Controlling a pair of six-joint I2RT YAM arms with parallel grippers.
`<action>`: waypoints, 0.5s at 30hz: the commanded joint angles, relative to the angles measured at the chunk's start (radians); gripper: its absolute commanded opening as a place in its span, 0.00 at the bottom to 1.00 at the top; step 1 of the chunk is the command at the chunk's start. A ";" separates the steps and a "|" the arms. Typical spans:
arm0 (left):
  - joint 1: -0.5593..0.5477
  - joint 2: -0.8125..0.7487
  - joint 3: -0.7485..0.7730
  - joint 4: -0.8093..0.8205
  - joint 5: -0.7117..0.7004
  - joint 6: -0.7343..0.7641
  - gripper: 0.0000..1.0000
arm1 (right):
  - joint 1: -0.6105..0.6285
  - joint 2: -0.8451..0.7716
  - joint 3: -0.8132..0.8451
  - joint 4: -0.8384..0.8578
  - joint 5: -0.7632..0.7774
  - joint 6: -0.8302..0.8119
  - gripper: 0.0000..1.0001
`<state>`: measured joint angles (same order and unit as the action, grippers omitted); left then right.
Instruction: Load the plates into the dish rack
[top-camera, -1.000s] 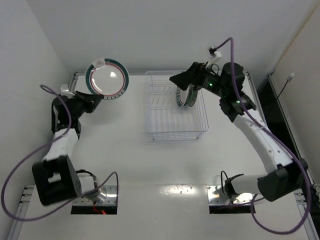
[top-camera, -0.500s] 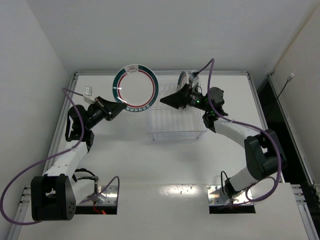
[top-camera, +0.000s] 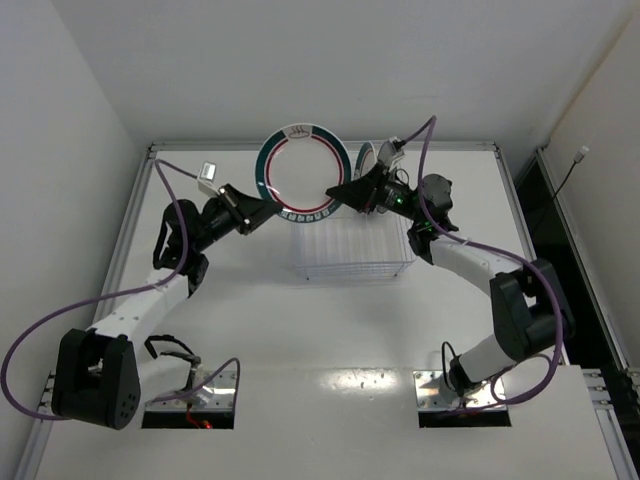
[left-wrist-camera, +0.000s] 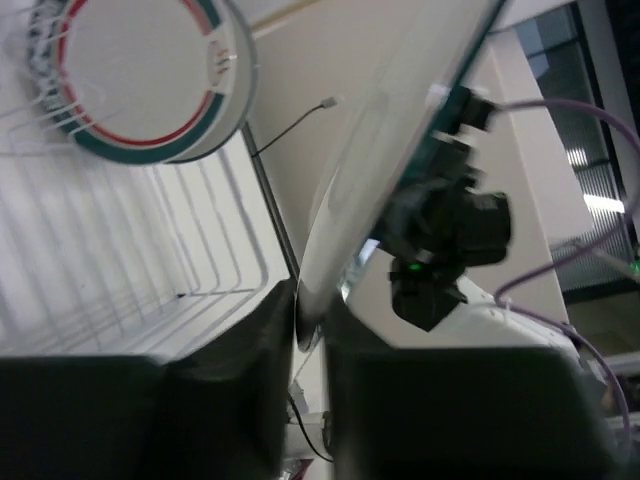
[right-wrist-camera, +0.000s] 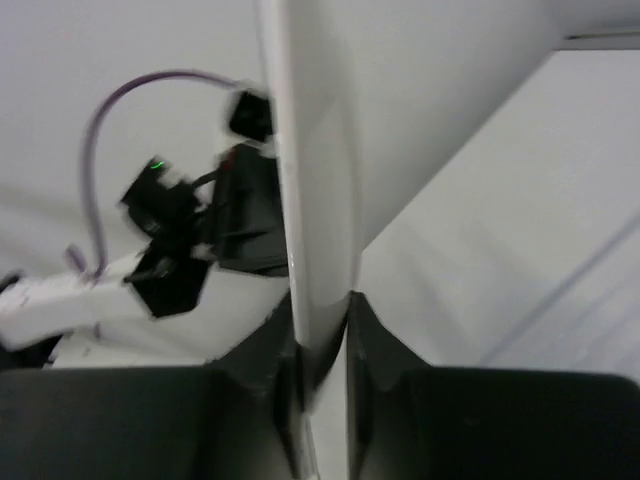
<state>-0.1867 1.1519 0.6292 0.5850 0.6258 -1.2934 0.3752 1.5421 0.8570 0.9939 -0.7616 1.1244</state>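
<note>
White table: above its dish rack, a teal-rimmed plate is clamped by left gripper and, seemingly, right gripper.

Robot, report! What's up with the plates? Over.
Left gripper and right gripper both shut on one teal-rimmed plate above dish rack. Another plate already racked. Nothing blocking.

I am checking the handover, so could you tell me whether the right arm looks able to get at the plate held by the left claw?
Apparently yes: the right claw grips the plate at its rim, apart from the left claw, by the dish rack; nothing blocks it.
</note>
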 joint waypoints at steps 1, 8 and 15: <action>-0.036 0.015 0.102 0.046 0.017 0.047 0.13 | 0.031 -0.014 0.033 -0.001 -0.028 -0.038 0.00; 0.067 0.049 0.425 -0.702 -0.053 0.582 0.81 | 0.057 -0.252 0.170 -0.824 0.564 -0.508 0.00; 0.108 0.039 0.495 -1.002 -0.605 0.847 0.82 | 0.088 -0.148 0.460 -1.352 1.261 -0.552 0.00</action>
<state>-0.1017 1.2098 1.1267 -0.2108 0.2920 -0.6266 0.4686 1.3441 1.1957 -0.1055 0.0784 0.6529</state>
